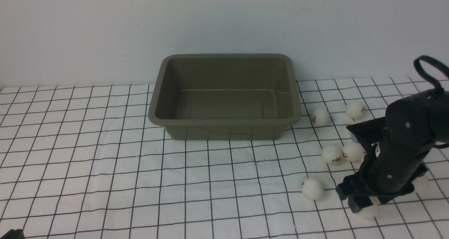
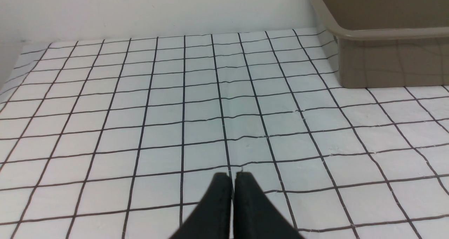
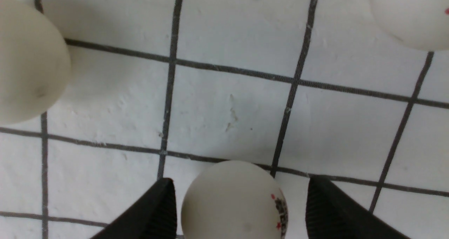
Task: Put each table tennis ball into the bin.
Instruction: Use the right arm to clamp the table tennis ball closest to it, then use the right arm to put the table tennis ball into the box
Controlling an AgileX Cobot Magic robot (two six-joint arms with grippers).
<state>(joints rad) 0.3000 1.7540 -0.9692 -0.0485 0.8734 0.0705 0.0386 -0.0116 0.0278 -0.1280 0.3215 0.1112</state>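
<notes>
White grid cloth (image 1: 105, 161), plain wall (image 1: 105, 28) behind.

Front view: bin (image 1: 224, 129) sits centre-back, no ball showing inside. Table tennis balls (image 1: 331, 154) lie loose on the cloth to its right. Right gripper (image 1: 364, 206) is down at the cloth over the target ball (image 1: 369, 212).

Left wrist view: left gripper (image 2: 233, 183) has fingers pressed together, nothing held, parked well away from the bin.

Right wrist view: jaws apart and straddling the target ball, gap visible on both sides, so no grip yet.

Step looks like pick number one. Next: squeeze square across the middle so it doesn't squirt out, then lift and carry left over the rim.
</notes>
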